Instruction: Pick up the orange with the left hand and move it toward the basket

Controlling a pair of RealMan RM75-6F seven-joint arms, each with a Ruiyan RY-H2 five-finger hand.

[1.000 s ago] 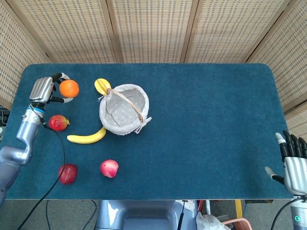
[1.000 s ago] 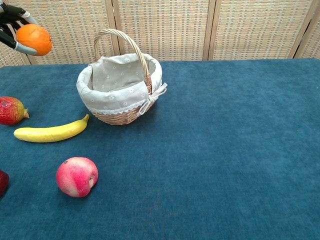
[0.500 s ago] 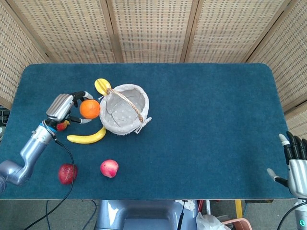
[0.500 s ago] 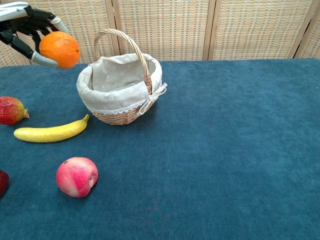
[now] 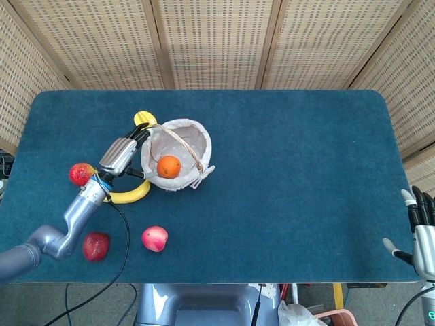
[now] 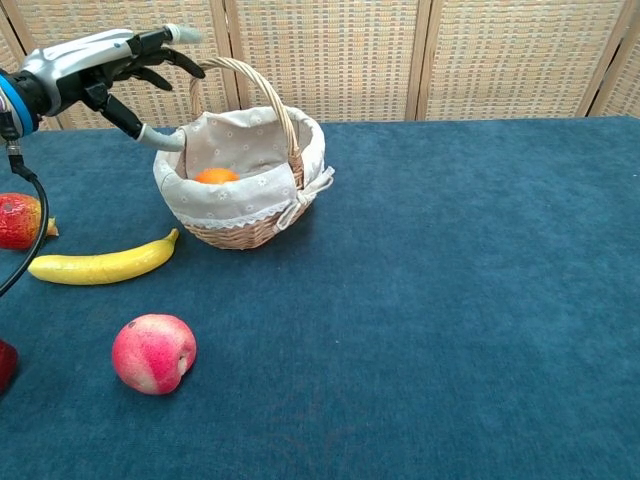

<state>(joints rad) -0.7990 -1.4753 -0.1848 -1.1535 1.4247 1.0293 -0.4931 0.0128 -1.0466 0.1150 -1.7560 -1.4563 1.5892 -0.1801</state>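
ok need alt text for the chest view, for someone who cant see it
An orange lies inside a cloth-lined wicker basket on a blue table, with the robot's left hand open beside the basket's rim. A banana and a pink peach lie in front.

banana, peach, pomegranate, red apple
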